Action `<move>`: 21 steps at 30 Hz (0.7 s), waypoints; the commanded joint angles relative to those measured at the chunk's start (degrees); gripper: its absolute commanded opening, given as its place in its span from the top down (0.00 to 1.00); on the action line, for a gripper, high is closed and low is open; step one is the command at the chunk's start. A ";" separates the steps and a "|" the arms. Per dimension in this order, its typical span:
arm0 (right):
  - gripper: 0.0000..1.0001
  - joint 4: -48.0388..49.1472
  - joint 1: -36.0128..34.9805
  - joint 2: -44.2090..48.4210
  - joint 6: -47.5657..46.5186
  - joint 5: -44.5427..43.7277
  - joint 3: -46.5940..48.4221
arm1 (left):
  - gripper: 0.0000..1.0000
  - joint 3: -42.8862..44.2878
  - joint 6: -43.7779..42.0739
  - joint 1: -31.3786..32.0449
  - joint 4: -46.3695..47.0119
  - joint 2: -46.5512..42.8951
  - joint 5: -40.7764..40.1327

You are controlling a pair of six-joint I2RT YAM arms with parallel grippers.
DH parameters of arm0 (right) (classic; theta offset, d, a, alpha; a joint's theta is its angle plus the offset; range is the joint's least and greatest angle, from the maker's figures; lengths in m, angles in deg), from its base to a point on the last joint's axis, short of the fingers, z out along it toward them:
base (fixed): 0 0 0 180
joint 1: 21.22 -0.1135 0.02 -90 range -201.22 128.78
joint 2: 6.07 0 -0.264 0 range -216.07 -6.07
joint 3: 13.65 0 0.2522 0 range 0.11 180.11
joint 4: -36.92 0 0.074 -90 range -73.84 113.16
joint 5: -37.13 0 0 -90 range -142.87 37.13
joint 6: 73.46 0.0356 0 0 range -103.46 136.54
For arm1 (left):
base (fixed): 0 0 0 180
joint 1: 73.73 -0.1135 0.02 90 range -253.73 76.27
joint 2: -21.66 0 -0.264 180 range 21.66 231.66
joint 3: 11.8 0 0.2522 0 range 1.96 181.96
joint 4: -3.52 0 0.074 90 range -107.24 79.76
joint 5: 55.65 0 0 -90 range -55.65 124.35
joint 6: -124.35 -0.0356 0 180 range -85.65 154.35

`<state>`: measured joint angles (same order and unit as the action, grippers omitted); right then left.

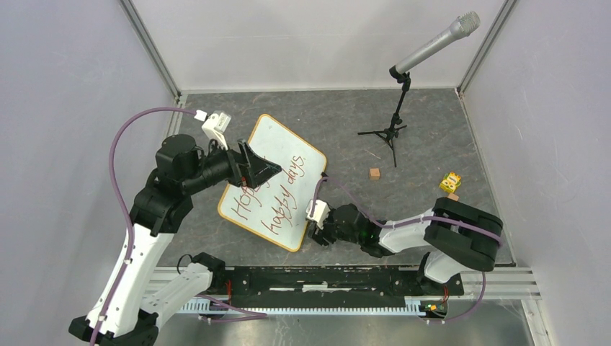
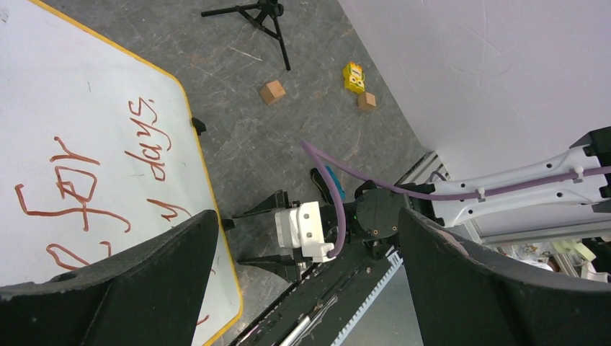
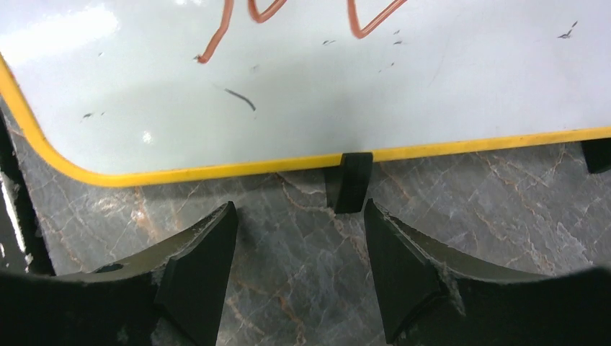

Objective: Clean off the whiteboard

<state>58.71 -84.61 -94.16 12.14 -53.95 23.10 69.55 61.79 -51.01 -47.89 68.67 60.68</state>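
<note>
Hovering over the whiteboard [image 1: 287, 196], left jaws gape wide; right jaws stand apart before its black clip [image 3: 349, 182].

A silver microphone [image 1: 439, 42] tilts on a black tripod stand [image 1: 390, 133] in the upper right of the overhead view. Below it, a small wooden cube [image 1: 374, 173] sits on the gray marbled table [image 1: 432, 126]. Further right, a yellow patterned box [image 1: 450, 181] lies just beside a second wooden cube [image 2: 367, 101].
</note>
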 commanded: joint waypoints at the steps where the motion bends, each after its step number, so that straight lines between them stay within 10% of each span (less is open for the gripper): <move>1: 0.30 8.76 2.35 -2.75 -0.26 4.43 -0.44 | 0.00 1.19 2.14 -0.16 2.51 0.53 1.89; 21: 1.00 18.88 4.25 -3.04 4.04 9.64 -5.91 | 0.00 11.14 -3.74 -0.22 -6.25 6.51 -2.57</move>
<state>74.31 -79.98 -99.45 15.24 -46.69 19.07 75.74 62.12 -51.01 -50.01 73.74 61.14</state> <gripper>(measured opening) 0.093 0.994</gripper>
